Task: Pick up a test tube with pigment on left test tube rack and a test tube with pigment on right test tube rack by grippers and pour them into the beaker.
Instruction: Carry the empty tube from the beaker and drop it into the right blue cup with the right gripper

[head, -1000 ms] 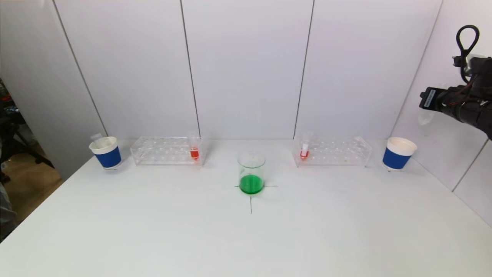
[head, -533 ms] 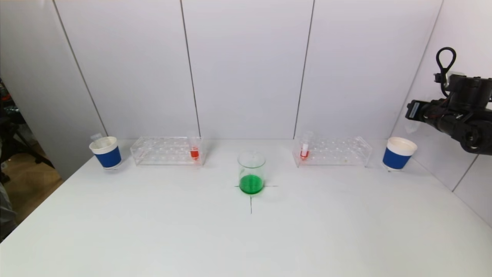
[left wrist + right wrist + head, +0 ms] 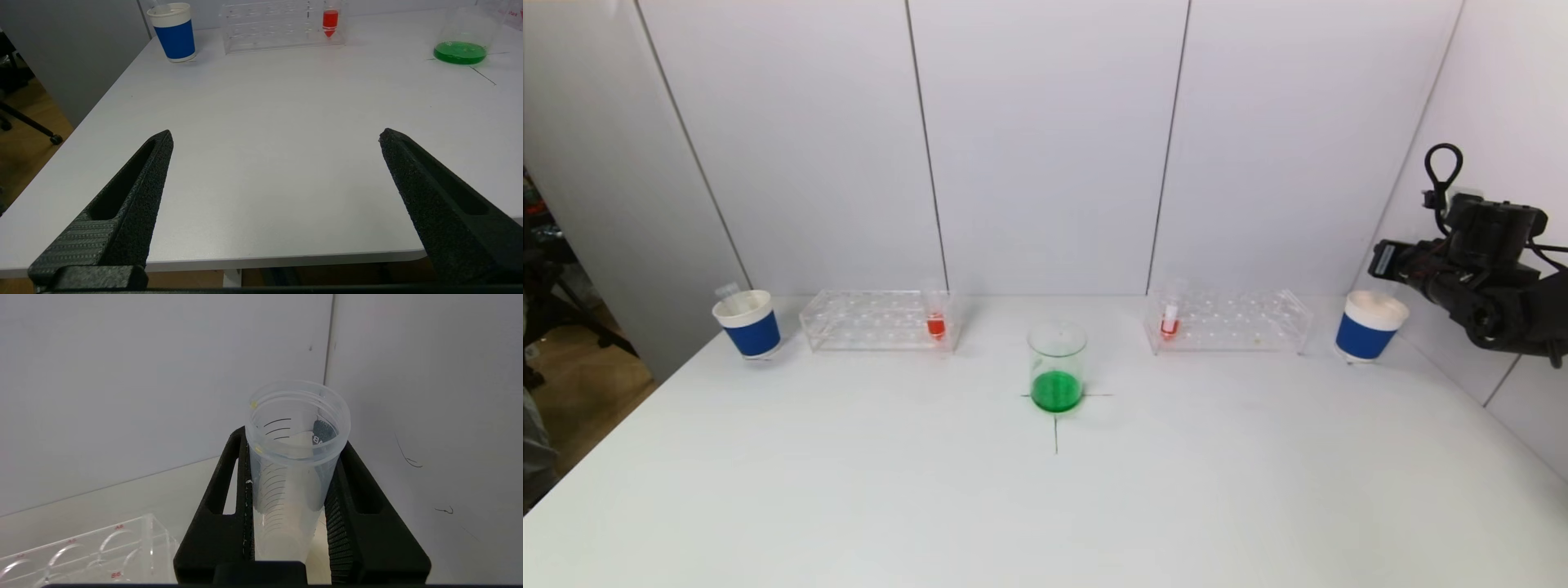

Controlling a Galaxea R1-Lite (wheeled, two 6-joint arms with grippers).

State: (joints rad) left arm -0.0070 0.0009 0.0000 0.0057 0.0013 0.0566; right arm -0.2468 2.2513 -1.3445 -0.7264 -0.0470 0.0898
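Right wrist view, item one: right pincer (image 3: pixel 292 498), jaws closed on a clear empty test tube (image 3: pixel 296 457), graduated, open mouth up, no pigment visible inside. In the head view this pincer (image 3: pixel 1388 261) hangs above and just beside the right blue-banded cup (image 3: pixel 1370 327), at the right end of the surface (image 3: pixel 1045 506).

Item two: left pincer (image 3: pixel 273 139), jaws spread wide, holding nothing, well above the near left part of the surface, well apart from the racks.

Item three: left rack (image 3: pixel 876 319), one tube with red pigment (image 3: pixel 936 324) upright at its inner end. Right rack (image 3: pixel 1229 321), one tube with red pigment (image 3: pixel 1170 323) upright at its inner end.

Item four: beaker (image 3: pixel 1057 365), centre of the surface on a cross mark, green liquid in its lower part.

Item five: left blue-banded cup (image 3: pixel 747 323), a clear tube apparently standing in it.

Risks, as judged:
- The empty tube may miss the cup or catch its rim if released off-centre; it could then roll off the surface.
- The light cup may tip if the pincer descends against its wall.
- Clear, smooth tube walls may slip in the grip if it loosens.
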